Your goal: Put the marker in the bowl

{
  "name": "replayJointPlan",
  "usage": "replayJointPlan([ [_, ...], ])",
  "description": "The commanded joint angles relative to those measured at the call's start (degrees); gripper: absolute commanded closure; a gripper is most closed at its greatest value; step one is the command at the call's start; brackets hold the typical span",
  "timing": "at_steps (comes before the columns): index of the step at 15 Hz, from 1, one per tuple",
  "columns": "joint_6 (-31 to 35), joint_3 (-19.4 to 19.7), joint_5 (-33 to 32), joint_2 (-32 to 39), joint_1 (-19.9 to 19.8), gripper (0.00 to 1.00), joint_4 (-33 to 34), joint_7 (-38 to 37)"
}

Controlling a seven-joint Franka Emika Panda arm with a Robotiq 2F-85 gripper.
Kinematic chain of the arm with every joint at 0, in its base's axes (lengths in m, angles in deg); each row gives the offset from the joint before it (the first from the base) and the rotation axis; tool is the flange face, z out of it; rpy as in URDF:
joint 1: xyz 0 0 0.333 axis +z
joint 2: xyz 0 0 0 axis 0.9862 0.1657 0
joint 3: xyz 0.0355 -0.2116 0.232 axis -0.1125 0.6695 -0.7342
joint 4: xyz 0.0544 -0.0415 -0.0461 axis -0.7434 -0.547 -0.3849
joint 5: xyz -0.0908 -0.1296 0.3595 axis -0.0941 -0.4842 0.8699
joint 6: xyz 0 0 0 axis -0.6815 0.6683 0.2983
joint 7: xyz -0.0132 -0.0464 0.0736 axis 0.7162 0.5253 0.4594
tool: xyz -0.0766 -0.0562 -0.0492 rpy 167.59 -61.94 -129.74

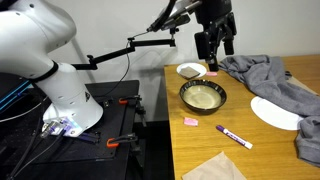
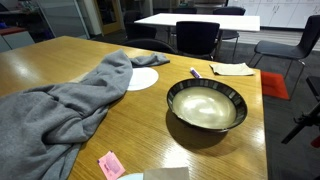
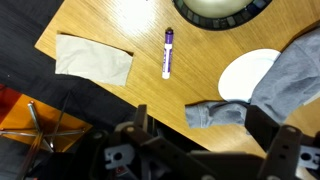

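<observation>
Marker [image 1: 234,137]: flat on the desk [image 1: 272,150], near the dark-rimmed bowl [image 1: 184,97] but apart from it.
Tool [image 1: 214,47]: raised over the far desk, jaws spread, empty.
Step, judged: approach. Centre above the barrel, jaws across it, descend straight, grip mid-length.

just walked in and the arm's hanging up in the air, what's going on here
The Franka arm's gripper hangs open and empty above the wooden table, near the grey cloth. Nothing is being handled right now. The purple-capped marker lies flat on the table, close to the dark-rimmed bowl but apart from it. The bowl is empty, so the marker is not yet in it.
</observation>
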Motion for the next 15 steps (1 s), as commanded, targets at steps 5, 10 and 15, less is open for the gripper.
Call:
replayJointPlan([
  [5, 4.5, 7.6, -5.2, 11.3, 1.3, 0.0, 5.1, -7.6],
  [10, 6.3, 12.6, -6.1, 16.3, 4.3, 0.0, 7.0, -8.3],
  [15, 10.2, 16.6, -8.4, 21.7, 8.8, 0.0, 7.6, -12.0],
])
